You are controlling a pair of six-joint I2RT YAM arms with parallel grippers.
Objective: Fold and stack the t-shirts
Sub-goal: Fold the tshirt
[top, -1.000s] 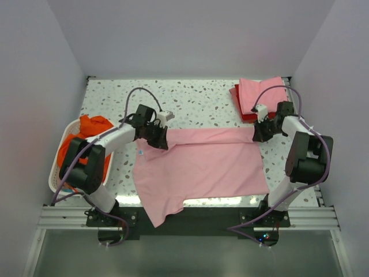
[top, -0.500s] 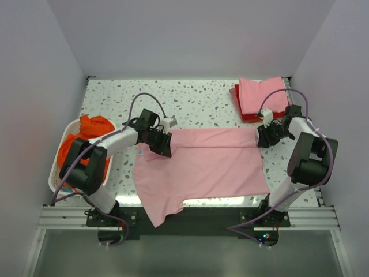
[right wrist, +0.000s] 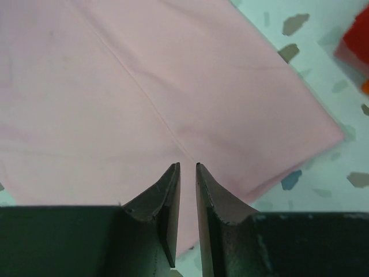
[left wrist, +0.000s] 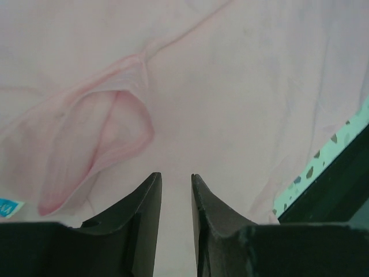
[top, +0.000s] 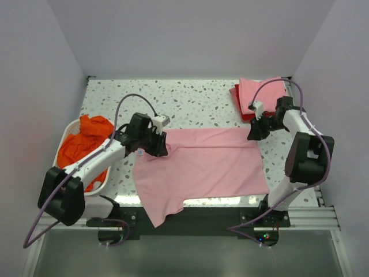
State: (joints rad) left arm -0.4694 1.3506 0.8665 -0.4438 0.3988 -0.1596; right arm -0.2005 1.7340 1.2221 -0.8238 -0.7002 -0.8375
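Two lay stacked, folded pink cotton shirt (top: 264,91) on folded red shirt (top: 248,117); spread light pink t-shirt (top: 202,167) was partly folded, crumpled orange shirt (top: 81,141) waiting, left gripper (left wrist: 176,176) and right gripper (right wrist: 186,166) narrowly parted, empty.

I see the light pink t-shirt (top: 202,164) lying flat across the near middle of the table (top: 196,104), its far strip folded over and one sleeve trailing off the near edge. A second pink shirt (top: 262,92) sits folded on a folded red shirt (top: 247,116), far right. The orange shirt (top: 86,138) lies crumpled in the basket (top: 64,134), left.
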